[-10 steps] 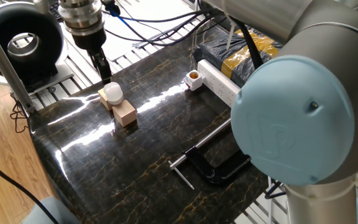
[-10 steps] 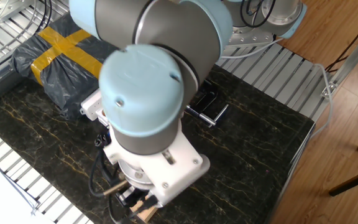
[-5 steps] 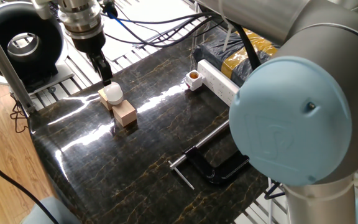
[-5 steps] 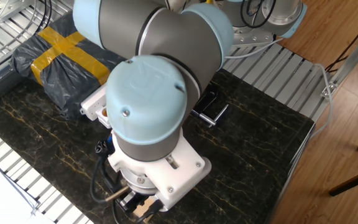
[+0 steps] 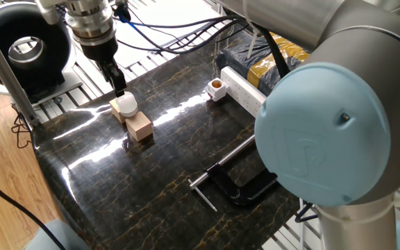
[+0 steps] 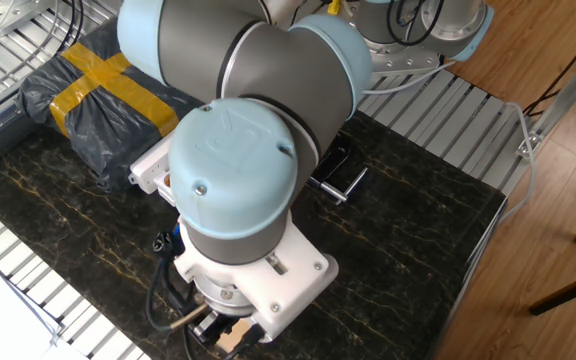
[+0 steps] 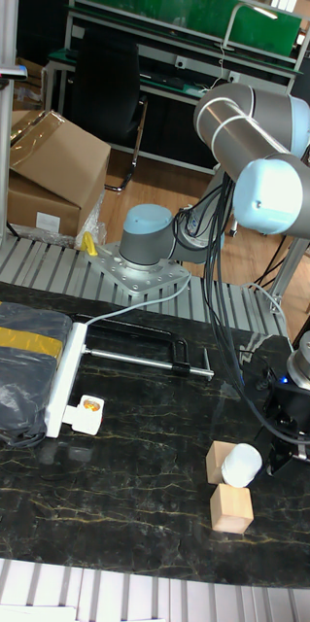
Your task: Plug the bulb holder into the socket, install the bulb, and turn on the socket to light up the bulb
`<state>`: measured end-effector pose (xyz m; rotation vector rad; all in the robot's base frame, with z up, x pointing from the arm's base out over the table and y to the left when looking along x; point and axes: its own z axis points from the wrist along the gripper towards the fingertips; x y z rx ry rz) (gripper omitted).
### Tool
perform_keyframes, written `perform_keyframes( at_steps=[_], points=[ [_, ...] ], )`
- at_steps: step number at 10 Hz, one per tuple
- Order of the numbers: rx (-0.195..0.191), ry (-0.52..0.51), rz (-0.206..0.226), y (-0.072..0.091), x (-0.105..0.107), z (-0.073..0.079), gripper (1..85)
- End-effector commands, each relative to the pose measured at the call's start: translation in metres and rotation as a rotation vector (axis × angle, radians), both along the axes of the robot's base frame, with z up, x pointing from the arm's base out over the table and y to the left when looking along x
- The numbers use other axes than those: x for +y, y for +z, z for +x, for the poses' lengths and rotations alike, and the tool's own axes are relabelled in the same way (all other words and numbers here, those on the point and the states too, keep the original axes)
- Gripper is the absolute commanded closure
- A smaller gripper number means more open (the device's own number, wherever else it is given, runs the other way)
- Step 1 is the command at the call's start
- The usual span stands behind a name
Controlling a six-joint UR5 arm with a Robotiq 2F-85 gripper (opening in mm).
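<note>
Tall fixed view puts your gripper (image 7: 292, 449) just right of the bulb (image 7: 240, 464), low over the table, dark fingers on one side of it; whether the jaws are spread or closed you cannot tell from any picture, and nothing appears to be held. The bulb stands upright between two wooden blocks (image 5: 138, 126), near the left end of the black marble table (image 5: 172, 167), its long axis roughly vertical, though which end is the dome is hard to read. Treat it as light, smooth and likely fragile: I would grip across the base with modest force, not the rounded dome, where pads could slip. Well apart, the bulb holder (image 5: 216, 87) sits at the end of the socket (image 5: 245, 90), its copper opening facing up.
</note>
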<state>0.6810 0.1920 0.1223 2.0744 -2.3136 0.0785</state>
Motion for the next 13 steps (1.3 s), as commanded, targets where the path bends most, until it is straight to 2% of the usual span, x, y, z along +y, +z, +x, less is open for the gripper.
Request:
perform_keyframes(
  at_steps=[1, 3, 5, 8, 13],
  points=[
    [0.029, 0.028, -0.003, -0.005, 0.002, -0.009, 28.7],
    [0.032, 0.030, -0.003, -0.013, 0.007, -0.018, 28.7],
    [0.045, 0.040, -0.002, -0.012, 0.005, -0.026, 28.7],
    [0.019, 0.052, -0.002, -0.019, 0.001, -0.019, 28.7],
    [0.013, 0.068, 0.000, -0.025, -0.001, -0.018, 28.7]
  ],
)
